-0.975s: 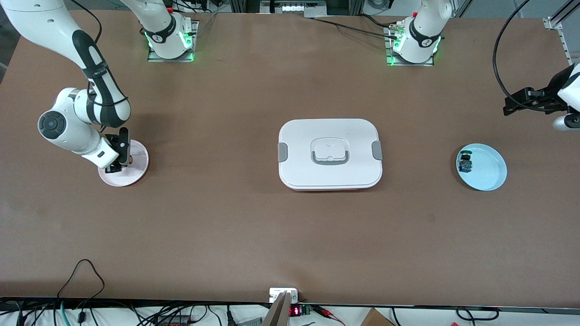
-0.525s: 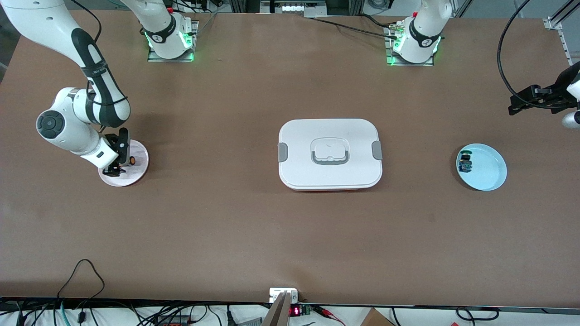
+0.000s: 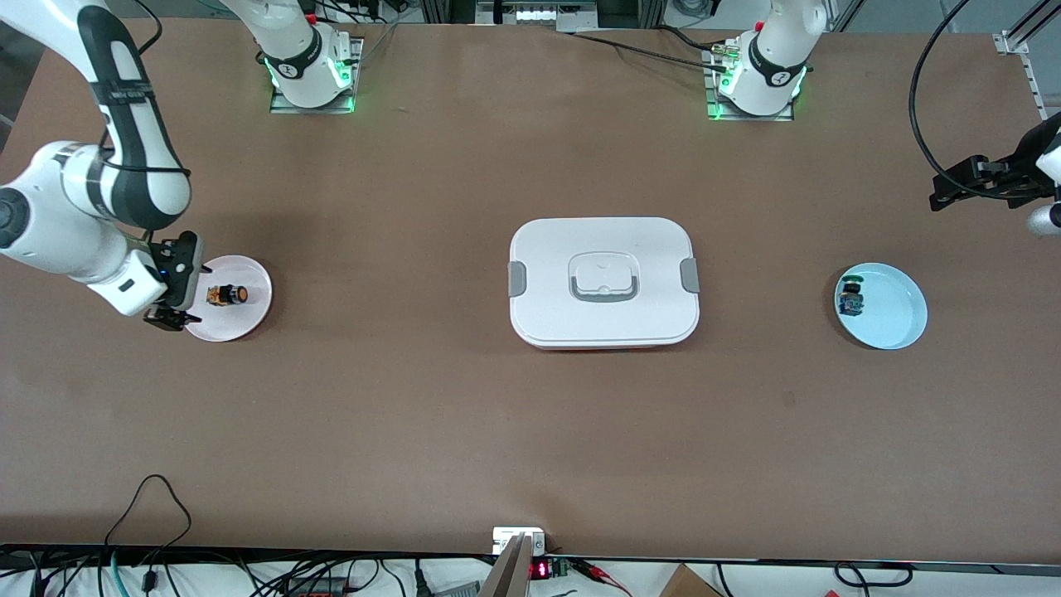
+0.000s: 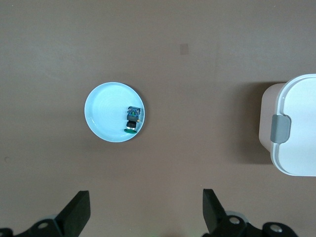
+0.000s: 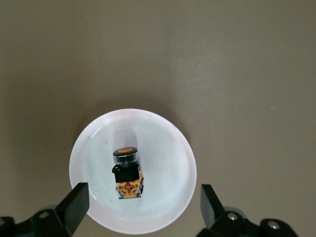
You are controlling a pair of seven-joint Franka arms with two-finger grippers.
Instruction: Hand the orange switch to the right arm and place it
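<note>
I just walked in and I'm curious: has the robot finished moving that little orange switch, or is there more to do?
It looks essentially finished. The orange switch lies on the pink plate at the right arm's end of the table, and nothing is holding it. The right gripper hangs over that plate's edge with its fingers open. The left gripper waits, open, above the table's other end, near the blue plate. Nothing seems left except pulling away.

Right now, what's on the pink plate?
The orange switch lies on its side on the pink plate, free of the open right gripper. Whatever is beneath the switch is hidden.
</note>
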